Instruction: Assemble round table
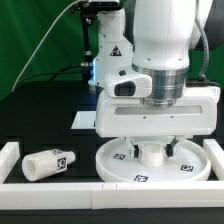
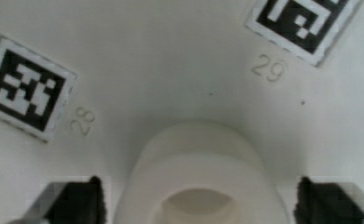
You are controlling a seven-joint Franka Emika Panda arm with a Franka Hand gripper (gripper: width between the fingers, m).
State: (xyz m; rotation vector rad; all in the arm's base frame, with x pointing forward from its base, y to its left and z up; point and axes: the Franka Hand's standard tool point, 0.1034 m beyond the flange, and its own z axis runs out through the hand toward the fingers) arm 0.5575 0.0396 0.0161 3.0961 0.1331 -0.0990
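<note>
The white round disc [image 1: 150, 165] lies flat on the black table behind the near rail, with square tags on its top and a raised central hub [image 1: 150, 154]. My gripper [image 1: 150, 148] hangs straight over the hub, its black fingers [image 1: 128, 146] spread on either side of it. In the wrist view the hub [image 2: 200, 175] stands between the two open fingertips [image 2: 72, 203], with a gap on each side, and the disc [image 2: 161, 70] fills the picture. The short tagged cylindrical leg [image 1: 48, 163] lies on its side at the exterior view's left, apart from the disc.
White border rails run along the near edge [image 1: 60, 193] and both sides [image 1: 10, 155]. The marker board [image 1: 84, 120] lies behind the disc, partly hidden by my arm. A green backdrop stands behind.
</note>
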